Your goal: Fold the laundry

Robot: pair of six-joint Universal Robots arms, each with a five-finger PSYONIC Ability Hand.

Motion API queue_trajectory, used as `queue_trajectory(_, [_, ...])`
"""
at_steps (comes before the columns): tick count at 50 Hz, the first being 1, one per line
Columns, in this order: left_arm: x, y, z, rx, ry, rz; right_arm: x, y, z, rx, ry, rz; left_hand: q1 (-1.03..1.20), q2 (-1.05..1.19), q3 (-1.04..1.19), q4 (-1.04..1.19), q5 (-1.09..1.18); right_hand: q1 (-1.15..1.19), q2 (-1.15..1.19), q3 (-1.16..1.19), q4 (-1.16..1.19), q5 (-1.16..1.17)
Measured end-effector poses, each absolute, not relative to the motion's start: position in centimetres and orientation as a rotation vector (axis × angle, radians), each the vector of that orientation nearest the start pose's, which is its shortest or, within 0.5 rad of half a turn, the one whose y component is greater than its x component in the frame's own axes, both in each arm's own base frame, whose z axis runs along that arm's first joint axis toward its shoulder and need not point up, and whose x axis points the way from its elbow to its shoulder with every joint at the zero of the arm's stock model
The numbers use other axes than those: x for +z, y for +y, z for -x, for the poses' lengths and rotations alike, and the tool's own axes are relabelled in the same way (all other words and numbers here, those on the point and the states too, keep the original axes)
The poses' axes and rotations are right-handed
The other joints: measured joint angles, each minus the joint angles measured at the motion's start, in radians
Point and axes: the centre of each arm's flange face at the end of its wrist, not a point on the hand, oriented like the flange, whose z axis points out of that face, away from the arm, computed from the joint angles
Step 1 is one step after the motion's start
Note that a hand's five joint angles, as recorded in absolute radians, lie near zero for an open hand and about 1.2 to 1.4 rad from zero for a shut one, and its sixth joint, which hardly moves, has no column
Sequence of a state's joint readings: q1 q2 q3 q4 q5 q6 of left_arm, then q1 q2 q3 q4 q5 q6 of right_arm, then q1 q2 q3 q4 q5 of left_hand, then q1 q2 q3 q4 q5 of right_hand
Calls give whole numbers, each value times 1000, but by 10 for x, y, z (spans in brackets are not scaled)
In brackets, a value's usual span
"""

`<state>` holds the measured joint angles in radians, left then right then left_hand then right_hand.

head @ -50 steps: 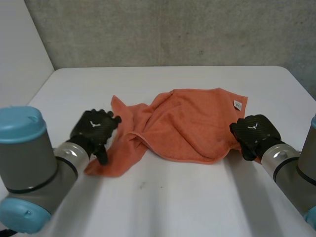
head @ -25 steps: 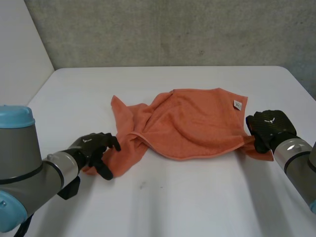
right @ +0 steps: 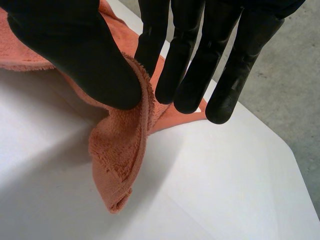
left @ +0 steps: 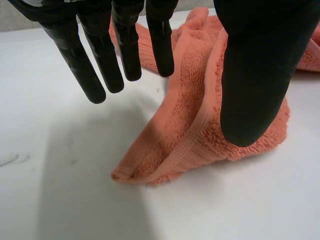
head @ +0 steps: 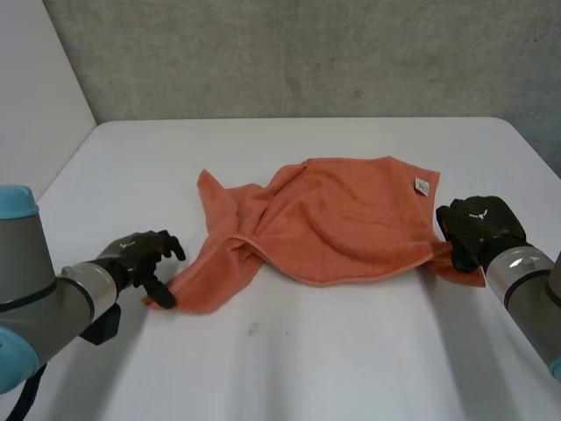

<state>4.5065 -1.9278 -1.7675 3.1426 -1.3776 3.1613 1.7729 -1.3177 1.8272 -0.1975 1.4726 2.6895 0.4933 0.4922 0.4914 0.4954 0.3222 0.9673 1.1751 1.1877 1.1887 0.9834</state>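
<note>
An orange towel [head: 342, 219] lies crumpled and partly spread in the middle of the white table [head: 307, 360]. My left hand [head: 136, 257] is down at the towel's near-left corner [left: 150, 170], partly open, fingers [left: 100, 60] a little bent and spread from the thumb, holding nothing. My right hand [head: 473, 226] is at the towel's right edge, near the white label [head: 422, 186]. In the right wrist view its thumb [right: 80, 55] pinches a fold of towel [right: 120, 165] against the fingers, and the corner hangs below the grip.
The table's left edge [head: 66, 171] runs close behind my left arm. A grey wall [head: 307, 53] stands beyond the far edge. Bare tabletop lies in front of the towel, with a small dark mark [head: 252, 330] on it.
My left hand has slid off the towel's left part toward the near-left and now sits at its corner. My right hand moved right with the towel's edge, stretching it.
</note>
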Motion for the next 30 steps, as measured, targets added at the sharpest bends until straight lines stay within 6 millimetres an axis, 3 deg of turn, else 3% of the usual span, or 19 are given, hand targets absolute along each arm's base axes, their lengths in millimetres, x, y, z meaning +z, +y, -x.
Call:
queue_trajectory(16, [136,-249,216,-1564,2986,-566,174,-273,-199,-1888,2426,922,168,167,167,161,154,0,0,0,0,0])
queue_trajectory(21, [133,-247,220,-1559,2989,-594,174,-273,-199,-1886,2427,922,290,286,277,274,268,0,0,0,0,0])
queue_trajectory(24, [130,-248,222,-1559,2986,-607,174,-273,-199,-1887,2426,922,602,594,589,592,586,0,0,0,0,0])
queue_trajectory(30, [137,-258,223,-1628,2937,-599,184,-274,-199,-1921,2411,925,625,663,658,663,641,0,0,0,0,0])
